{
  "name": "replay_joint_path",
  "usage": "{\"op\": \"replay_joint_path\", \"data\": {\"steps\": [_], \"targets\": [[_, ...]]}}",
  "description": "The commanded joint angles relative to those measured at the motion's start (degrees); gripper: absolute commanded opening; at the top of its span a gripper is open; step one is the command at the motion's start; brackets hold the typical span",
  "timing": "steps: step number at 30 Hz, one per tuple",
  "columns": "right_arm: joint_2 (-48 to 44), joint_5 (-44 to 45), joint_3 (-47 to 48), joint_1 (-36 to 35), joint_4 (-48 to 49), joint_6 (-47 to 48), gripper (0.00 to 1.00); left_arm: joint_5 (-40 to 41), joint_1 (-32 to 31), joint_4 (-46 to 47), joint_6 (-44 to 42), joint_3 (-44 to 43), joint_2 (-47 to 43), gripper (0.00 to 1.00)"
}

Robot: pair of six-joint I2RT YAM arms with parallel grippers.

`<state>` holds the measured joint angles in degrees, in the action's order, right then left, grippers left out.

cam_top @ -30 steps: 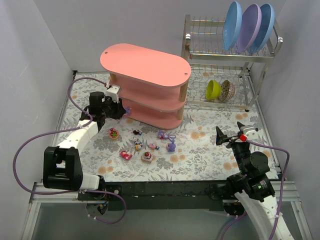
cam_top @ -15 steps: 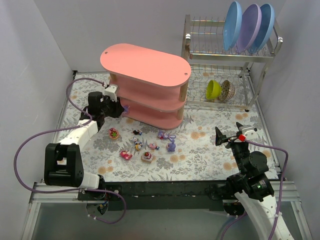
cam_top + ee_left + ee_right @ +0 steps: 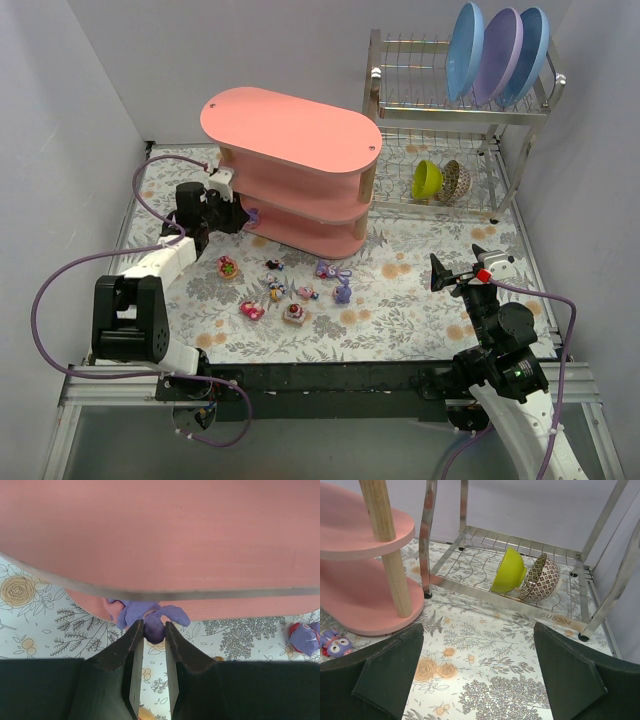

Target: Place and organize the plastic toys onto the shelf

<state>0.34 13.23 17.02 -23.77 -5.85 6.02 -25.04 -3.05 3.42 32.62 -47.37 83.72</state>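
The left gripper was pinched nearly closed on a purple toy at the rim of the pink shelf, by its bottom tier. The right gripper gaped wide, empty. The wire dish rack bore the stamp "SUS304". On the floral mat lay the other toys. Since a second earlier, the left arm had edged closer to the shelf.

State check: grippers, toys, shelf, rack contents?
Shelf: upright, top tier bare.
Left gripper: shut on purple toy, at shelf's left end.
Right gripper: open, empty.
Other toys: loose on the table.
Green bowl, patterned bowl: on edge in rack lower tier.
Plates: upright in upper tier.
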Motion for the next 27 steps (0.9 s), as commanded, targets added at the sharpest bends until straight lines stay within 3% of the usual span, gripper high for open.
{"op": "replay_joint_path", "data": {"steps": [1,19,24,27], "targets": [[-9.8,-0.6,0.1,-0.2,2.4,0.5,0.98,-1.5,0.5,0.6,0.2,-1.9,0.6,0.17],[-9.1,-1.4,0.2,-0.2,2.5,0.6,0.98,0.8,0.5,-0.2,4.7,-2.5,-0.5,0.48],[-9.1,-1.2,0.1,-0.2,2.5,0.5,0.98,5.3,0.5,0.5,13.1,0.4,-4.0,0.58],[-9.6,-1.3,0.0,-0.2,2.8,0.5,0.98,13.1,0.4,1.6,20.9,2.8,-8.7,0.59]]}}
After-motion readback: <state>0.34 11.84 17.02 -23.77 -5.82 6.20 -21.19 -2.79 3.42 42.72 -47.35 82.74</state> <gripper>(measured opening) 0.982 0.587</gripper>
